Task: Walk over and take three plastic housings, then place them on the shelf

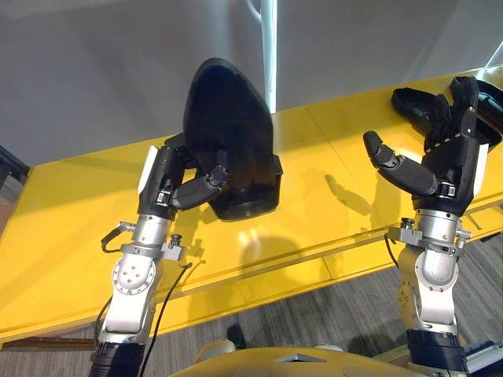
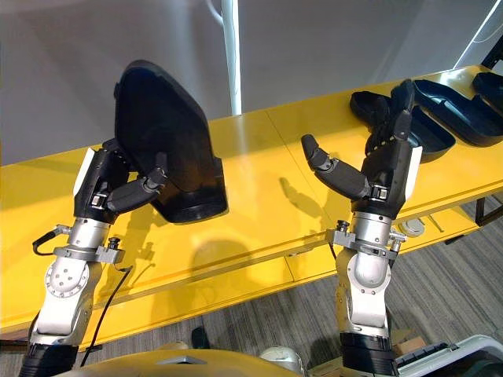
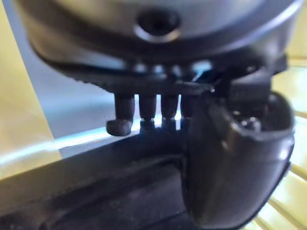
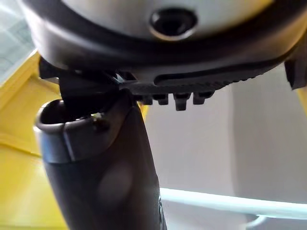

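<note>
My left hand (image 1: 169,187) is shut on a black plastic housing (image 1: 229,129), thumb across its front and fingers behind it. The housing stands upright, pointed end up, over the yellow table (image 1: 314,161); whether its lower end touches the surface I cannot tell. In the left wrist view the fingers (image 3: 125,115) curl over the housing's rim (image 3: 96,191). My right hand (image 2: 385,177) is open and holds nothing, palm facing left over the table's right part. Just beyond it two more black housings (image 2: 444,110) lie flat, and a third (image 2: 489,85) shows at the corner.
A grey wall (image 1: 94,71) with a pale vertical strip (image 1: 269,47) rises right behind the table. The table's front edge (image 1: 259,271) runs just ahead of my arms, with grey carpet (image 2: 456,290) below it.
</note>
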Robot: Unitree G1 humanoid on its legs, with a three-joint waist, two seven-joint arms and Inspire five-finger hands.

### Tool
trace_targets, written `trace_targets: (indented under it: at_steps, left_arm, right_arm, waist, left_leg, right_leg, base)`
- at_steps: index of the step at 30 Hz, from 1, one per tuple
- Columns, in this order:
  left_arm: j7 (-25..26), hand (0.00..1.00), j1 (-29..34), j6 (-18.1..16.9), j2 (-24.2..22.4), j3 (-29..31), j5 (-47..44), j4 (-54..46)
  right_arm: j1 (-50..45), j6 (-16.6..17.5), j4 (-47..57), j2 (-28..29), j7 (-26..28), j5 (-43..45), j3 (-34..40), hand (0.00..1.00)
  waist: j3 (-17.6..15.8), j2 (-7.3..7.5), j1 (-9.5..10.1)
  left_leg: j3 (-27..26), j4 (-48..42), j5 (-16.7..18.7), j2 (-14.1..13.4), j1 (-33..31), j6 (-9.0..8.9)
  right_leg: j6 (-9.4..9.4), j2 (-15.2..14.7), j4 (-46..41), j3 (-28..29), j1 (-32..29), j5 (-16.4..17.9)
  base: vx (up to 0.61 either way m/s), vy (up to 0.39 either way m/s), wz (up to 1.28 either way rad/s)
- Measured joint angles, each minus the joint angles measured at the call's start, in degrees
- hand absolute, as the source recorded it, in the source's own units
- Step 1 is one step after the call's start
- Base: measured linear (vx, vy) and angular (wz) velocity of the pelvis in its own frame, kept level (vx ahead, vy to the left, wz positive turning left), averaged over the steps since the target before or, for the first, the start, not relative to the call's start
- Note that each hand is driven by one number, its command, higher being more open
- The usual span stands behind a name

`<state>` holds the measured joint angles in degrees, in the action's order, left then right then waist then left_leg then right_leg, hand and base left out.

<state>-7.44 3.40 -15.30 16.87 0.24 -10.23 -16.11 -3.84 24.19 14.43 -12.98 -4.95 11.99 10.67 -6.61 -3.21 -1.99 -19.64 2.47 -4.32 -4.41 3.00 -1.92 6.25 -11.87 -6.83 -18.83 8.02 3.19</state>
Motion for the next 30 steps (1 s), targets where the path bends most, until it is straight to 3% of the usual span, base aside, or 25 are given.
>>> trace_targets:
  at_steps: [6, 11, 15, 18, 21, 30]
  left_arm:
    - [-0.28, 0.0, -12.2, 9.37, 5.19, -0.03, -10.27, 6.07]
    - [2.96, 0.0, -24.48, 16.16, 9.58, 0.04, -17.55, 27.15]
    - [4.54, 0.0, -30.11, 19.12, 10.8, -0.13, -22.6, 36.44]
    - [4.99, 0.0, -32.47, 19.8, 11.93, -1.39, -23.61, 39.01]
    - [5.46, 0.0, -34.21, 22.79, 13.38, -1.55, -25.61, 40.82]
    - [6.73, 0.0, -37.44, 29.33, 14.11, -1.5, -30.23, 48.57]
  right_arm:
    - [-4.33, -4.79, 0.07, -0.14, 2.7, 0.08, 1.63, 1.0]
    - [-6.6, -5.95, -0.09, -0.99, 5.24, 2.67, 2.41, 1.0]
    - [-6.85, -5.97, -0.81, -3.41, 7.26, 2.74, 2.29, 1.0]
    - [-6.69, -5.96, -0.88, -5.33, 8.67, 2.87, 2.19, 1.0]
    - [-6.7, -5.97, -1.04, -5.38, 10.61, 3.07, 1.88, 1.0]
    - [-6.43, -7.09, -1.2, -5.45, 11.75, 4.28, 1.8, 1.0]
  waist:
    - [-0.03, 0.18, -2.84]
    - [-0.04, 0.18, -6.75]
    - [-0.19, -0.07, -7.99]
    - [-0.45, -0.53, -8.28]
    - [-0.52, -0.91, -9.25]
    - [-1.98, -1.11, -9.41]
  left_leg:
    - [-3.85, 2.09, -0.64, -0.06, 1.0, -0.52]
    - [-6.63, 2.35, -1.33, -0.13, 0.27, -0.51]
    - [-7.78, 2.38, -2.25, -0.3, -0.86, -0.43]
    - [-8.1, 2.41, -2.6, -0.32, -0.96, -0.29]
    - [-8.12, 2.44, -3.02, -0.31, -1.77, -0.03]
    - [-9.07, 2.39, -3.42, -0.26, -2.89, 0.19]
  right_leg:
    - [0.22, 0.49, 1.5, 3.42, -1.23, -0.12]
    - [0.59, 0.54, 1.55, 5.54, -3.97, 0.06]
    - [0.65, 1.0, 0.57, 7.23, -6.5, 0.06]
    - [0.59, 1.03, -0.19, 7.95, -7.26, 0.09]
    - [0.61, 1.01, -0.66, 8.16, -8.3, 0.04]
    - [0.68, 0.86, -2.02, 9.87, -10.95, -0.15]
  base:
    - [0.0, -0.002, -0.34]
    - [-0.06, 0.013, -0.32]
    - [-0.08, 0.017, -0.18]
    - [-0.04, 0.015, -0.07]
    - [-0.04, 0.027, 0.0]
    - [-0.01, 0.023, -0.06]
